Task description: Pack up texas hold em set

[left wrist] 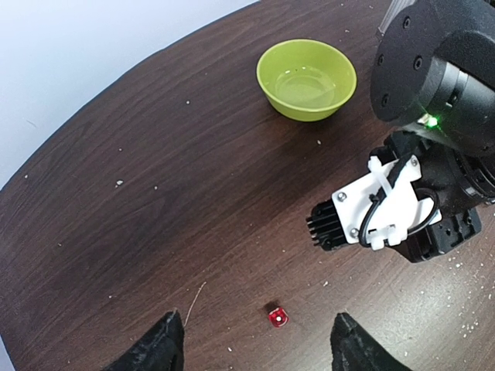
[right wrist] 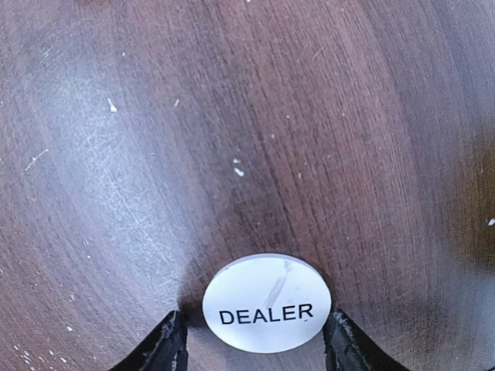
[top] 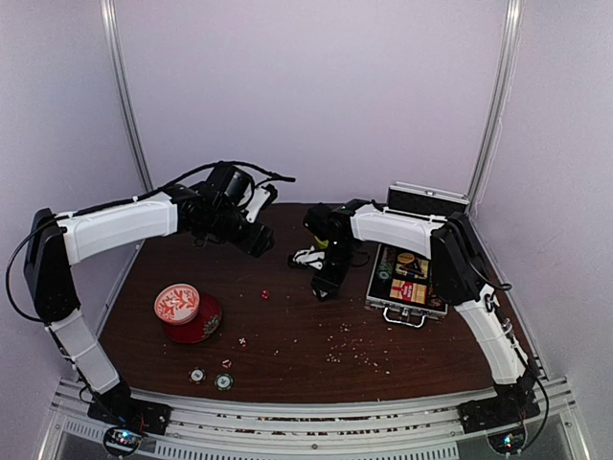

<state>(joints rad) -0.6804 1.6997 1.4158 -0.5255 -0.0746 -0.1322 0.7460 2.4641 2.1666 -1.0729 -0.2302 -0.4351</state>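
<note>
The silver case (top: 403,312) lies open at the right, with card decks in its black lining. My right gripper (right wrist: 255,344) points down at the table, its jaws open around a white round DEALER button (right wrist: 267,303). The right fingertip meets the button's edge and a thin gap shows at the left one. My left gripper (left wrist: 259,344) hangs open above a tiny red die (left wrist: 277,316), which also shows mid-table (top: 265,293). Two round chips (top: 196,376) (top: 224,381) and two more dice (top: 241,341) lie near the front edge.
A red-and-white patterned tin (top: 177,304) rests on its red lid (top: 203,324) at the left. A lime-green bowl (left wrist: 307,79) stands at the back, beside the right arm's wrist (left wrist: 402,209). Crumbs are scattered over the dark wooden table (top: 306,335).
</note>
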